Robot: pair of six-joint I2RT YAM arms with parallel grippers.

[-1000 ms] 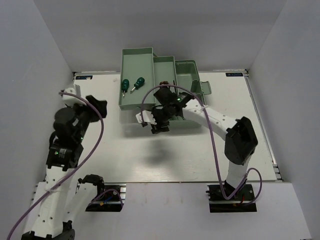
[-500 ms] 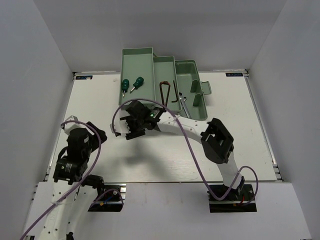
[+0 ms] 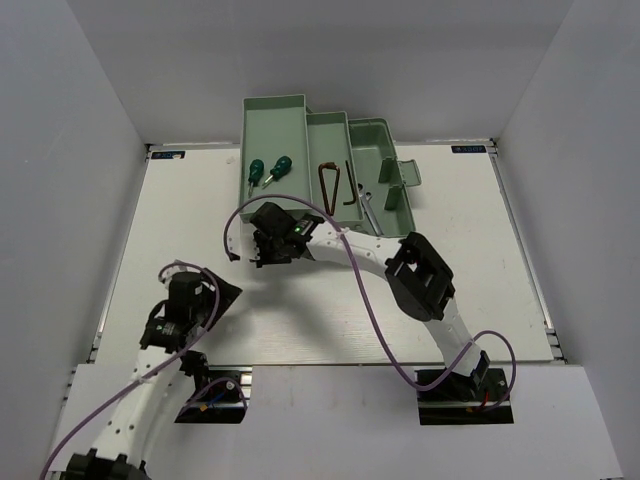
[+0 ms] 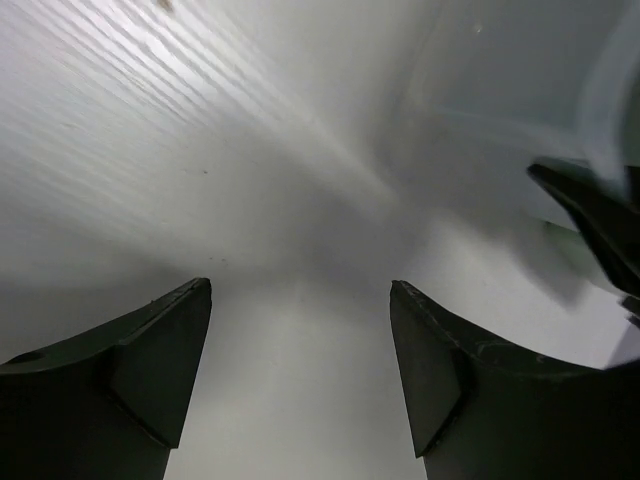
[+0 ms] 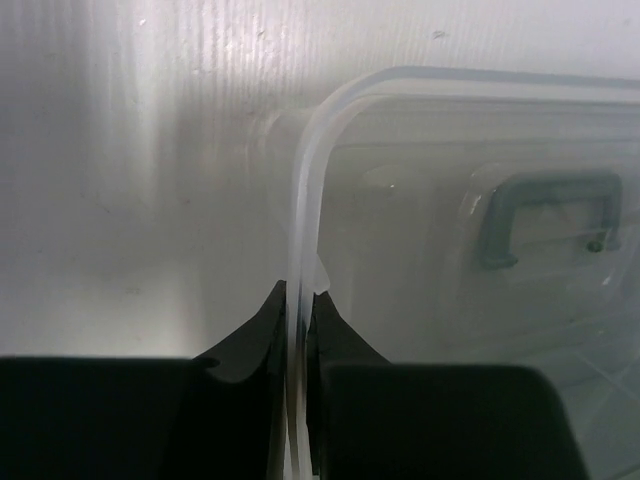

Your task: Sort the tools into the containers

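The containers are pale mint-green toolbox trays (image 3: 275, 110) at the back of the table. Two green-handled screwdrivers (image 3: 268, 168) lie in the left tray. Reddish-brown hex keys (image 3: 328, 185) lie in the middle tray. A silver wrench (image 3: 368, 205) rests beside them. In front of the toolbox, my right gripper (image 3: 262, 250) is low over the table. In the right wrist view this gripper (image 5: 297, 300) is shut on the rim of the translucent lid (image 5: 300, 200), whose handle (image 5: 545, 215) shows through. My left gripper (image 4: 300, 300) is open over bare table with nothing between its fingers.
The white table (image 3: 480, 260) is walled in by grey panels on three sides. My left arm (image 3: 185, 310) sits low near the front left edge. A dark blurred shape (image 4: 600, 220) shows at the right edge of the left wrist view.
My right arm swung left and down in front of the toolbox and shut on the lid's rim. My left arm drew back toward the near edge, its jaws opening.
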